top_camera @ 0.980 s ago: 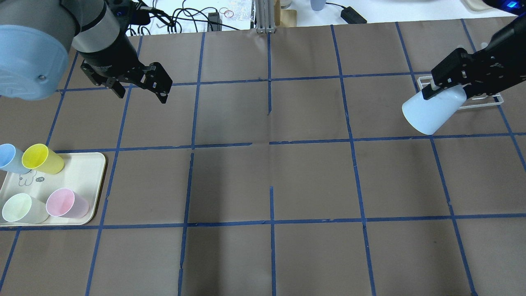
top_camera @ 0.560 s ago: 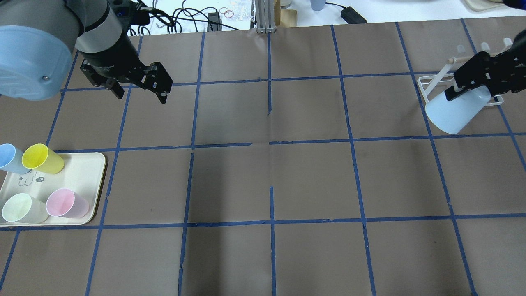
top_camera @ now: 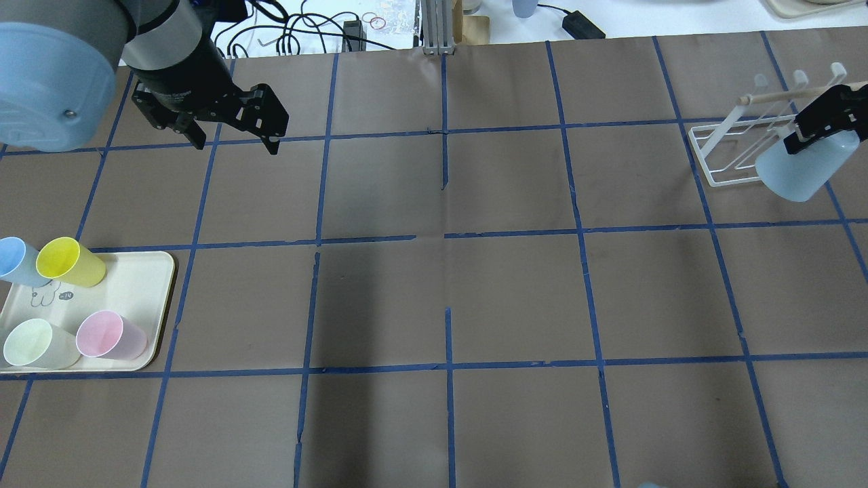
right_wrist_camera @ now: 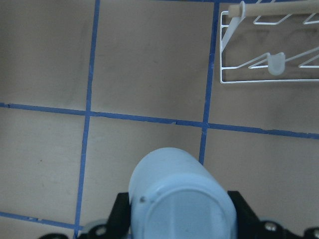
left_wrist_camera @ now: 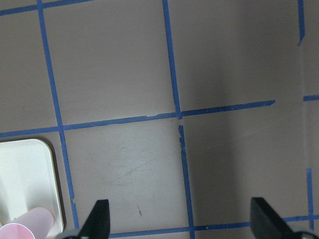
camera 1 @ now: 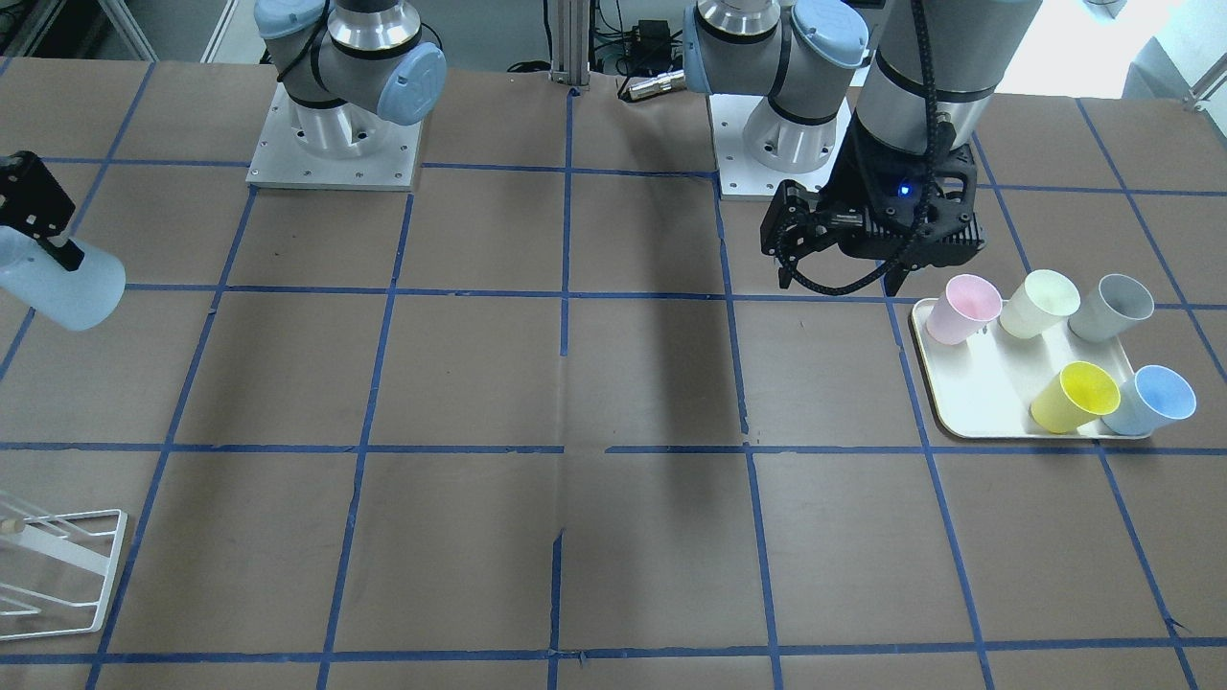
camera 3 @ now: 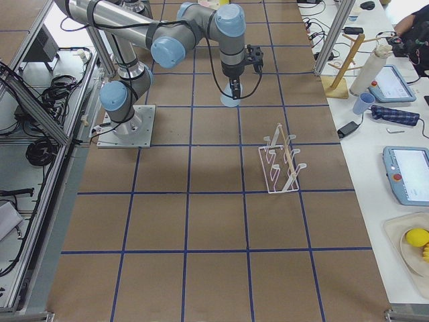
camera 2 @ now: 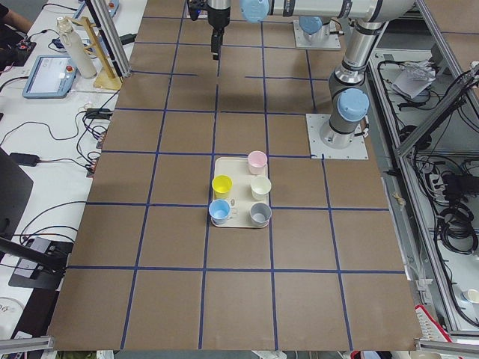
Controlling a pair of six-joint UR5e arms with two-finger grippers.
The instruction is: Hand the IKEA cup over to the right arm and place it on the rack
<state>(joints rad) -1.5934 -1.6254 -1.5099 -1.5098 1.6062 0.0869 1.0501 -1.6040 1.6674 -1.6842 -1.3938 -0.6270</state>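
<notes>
My right gripper [top_camera: 822, 129] is shut on the light blue IKEA cup [top_camera: 800, 169] and holds it tilted in the air at the far right. The cup is just beside the white wire rack [top_camera: 736, 146] and does not touch it. The wrist view shows the cup [right_wrist_camera: 182, 199] between the fingers, with the rack [right_wrist_camera: 269, 64] ahead at upper right. In the front view the cup [camera 1: 62, 283] is at the left edge and the rack [camera 1: 57, 565] at lower left. My left gripper [top_camera: 236, 147] is open and empty above the table, also in its wrist view [left_wrist_camera: 182, 219].
A cream tray [top_camera: 163, 271] at the left edge holds a yellow cup [top_camera: 68, 261], a pink cup [top_camera: 108, 335], a pale green cup [top_camera: 34, 342] and a paler blue cup [top_camera: 17, 261]. A grey cup [camera 1: 1112, 307] stands there too. Cables lie beyond the far edge.
My right gripper has carried the cup to the right, from in front of the rack to its right side. My left gripper has drawn back slightly, still open.
</notes>
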